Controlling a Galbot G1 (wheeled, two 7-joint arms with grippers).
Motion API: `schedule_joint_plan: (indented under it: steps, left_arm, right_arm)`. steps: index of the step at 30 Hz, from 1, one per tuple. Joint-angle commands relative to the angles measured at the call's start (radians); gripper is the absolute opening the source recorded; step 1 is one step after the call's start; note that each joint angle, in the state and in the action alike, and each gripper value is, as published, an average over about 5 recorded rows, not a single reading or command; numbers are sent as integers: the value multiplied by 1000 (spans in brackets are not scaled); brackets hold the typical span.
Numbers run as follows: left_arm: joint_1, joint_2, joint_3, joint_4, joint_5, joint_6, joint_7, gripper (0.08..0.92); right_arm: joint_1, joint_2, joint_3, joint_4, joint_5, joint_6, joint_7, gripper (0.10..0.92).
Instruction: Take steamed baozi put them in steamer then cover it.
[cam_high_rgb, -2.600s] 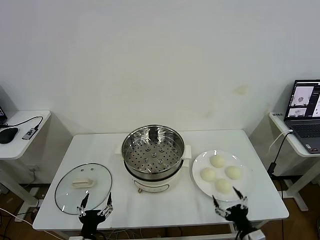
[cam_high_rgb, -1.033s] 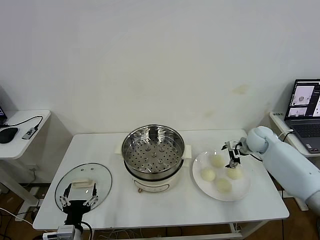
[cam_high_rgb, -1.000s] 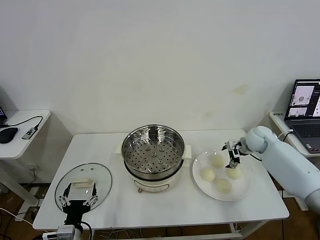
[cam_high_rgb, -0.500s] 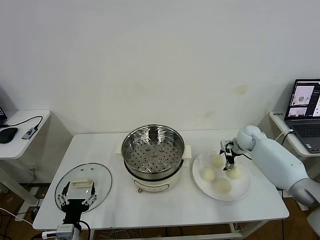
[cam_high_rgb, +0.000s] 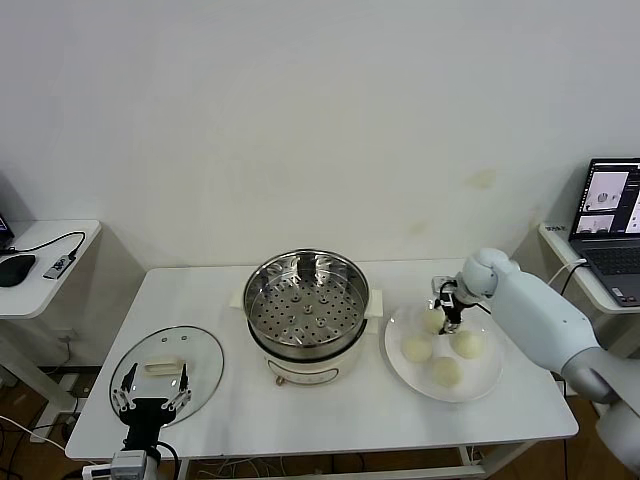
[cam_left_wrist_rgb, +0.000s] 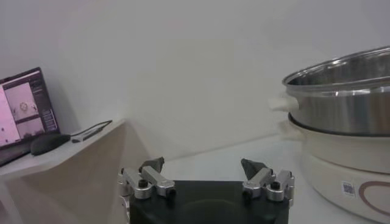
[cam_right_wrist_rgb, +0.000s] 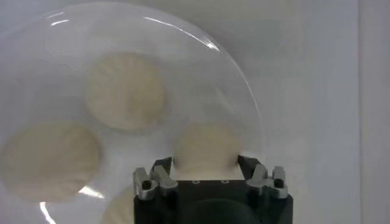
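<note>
Four cream-white baozi lie on a white plate (cam_high_rgb: 490, 378) right of the steamer (cam_high_rgb: 305, 305). The steamer's steel pot is uncovered, and no bun lies on its perforated tray. My right gripper (cam_high_rgb: 445, 306) is open and low over the plate, its jaws on either side of the back baozi (cam_high_rgb: 431, 321). In the right wrist view that baozi (cam_right_wrist_rgb: 206, 146) sits between the fingertips (cam_right_wrist_rgb: 163, 167) and rests on the plate (cam_right_wrist_rgb: 244, 103). The glass cover (cam_high_rgb: 160, 352) lies flat at the front left. My left gripper (cam_high_rgb: 152, 400) is open over its near rim and holds nothing.
The other baozi (cam_high_rgb: 415, 348), (cam_high_rgb: 466, 343), (cam_high_rgb: 446, 372) crowd the plate close to the right gripper. A side table (cam_high_rgb: 40, 285) with a mouse and a cable stands at the left. A laptop (cam_high_rgb: 610, 225) stands on a desk at the right. The left wrist view shows the steamer's side (cam_left_wrist_rgb: 341, 103).
My right arm has reached in and down over the plate, from the table's near side to astride the back baozi. The left gripper has hardly moved. The buns lie where they were.
</note>
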Motion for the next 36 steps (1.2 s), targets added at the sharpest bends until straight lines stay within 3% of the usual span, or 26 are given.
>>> schedule_joint_plan:
  steps: [1,10,23,30,36]
  left_arm:
    - [0,0,0,1,2,-1,0,823]
    - [0,3,0,2,2,-1,1,823]
    - [1,24,22,8,-110,-22,21,823]
    - [9,27,25,4,-120,-48,31,823]
    - [19,36,12,2,-124,-59,31,823]
  right_arm:
    - [4,12,-5,-14,-5,-2,2,619]
    - [24,-70,-38,94,49,-10,1,594]
    - [353,-304,-259,443,376,-57,-14,601]
    - [629,-232,-470,519,582,-34,17,602]
    - [739,-82,-587,486,697,22,71,605]
